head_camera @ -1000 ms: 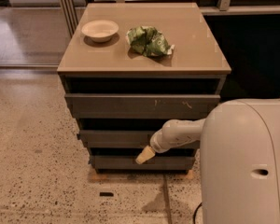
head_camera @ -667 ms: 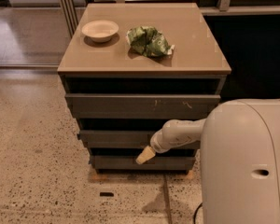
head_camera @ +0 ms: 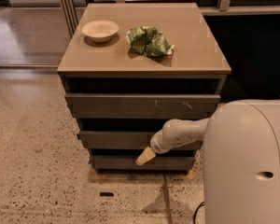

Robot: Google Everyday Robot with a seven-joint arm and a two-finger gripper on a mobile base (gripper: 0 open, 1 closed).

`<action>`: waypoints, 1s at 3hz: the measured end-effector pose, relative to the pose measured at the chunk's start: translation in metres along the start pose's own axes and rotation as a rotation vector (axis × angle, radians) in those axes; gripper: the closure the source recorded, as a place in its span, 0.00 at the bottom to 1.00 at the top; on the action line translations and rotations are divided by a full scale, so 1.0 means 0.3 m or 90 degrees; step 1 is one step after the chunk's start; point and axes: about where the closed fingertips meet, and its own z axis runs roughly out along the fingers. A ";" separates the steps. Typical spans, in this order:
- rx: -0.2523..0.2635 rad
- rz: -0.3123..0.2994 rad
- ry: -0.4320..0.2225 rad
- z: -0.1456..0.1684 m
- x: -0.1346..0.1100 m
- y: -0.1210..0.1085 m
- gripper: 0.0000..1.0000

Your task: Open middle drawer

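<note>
The middle drawer point(head_camera: 113, 139) is a wide, shallow dark-grey front without a handle, in the middle of the cabinet in the camera view. It sits below a taller front with white scratches point(head_camera: 140, 106) and above the lowest grey front point(head_camera: 116, 163). Its inside is hidden. My gripper point(head_camera: 145, 157), tan-tipped on a white arm, reaches in from the right. It hangs just under the middle drawer's lower edge, in front of the dark gap above the lowest front.
A beige cabinet top point(head_camera: 196, 50) carries a white bowl point(head_camera: 100, 30) and a crumpled green bag point(head_camera: 149, 41). My white body point(head_camera: 247, 162) fills the lower right. Speckled floor point(head_camera: 32, 162) lies to the left and front, with a small dark object point(head_camera: 106, 194) on it.
</note>
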 end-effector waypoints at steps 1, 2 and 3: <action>-0.027 0.022 0.009 -0.030 0.030 0.066 0.00; -0.027 0.022 0.009 -0.028 0.030 0.068 0.00; -0.039 0.018 0.015 -0.032 0.040 0.095 0.00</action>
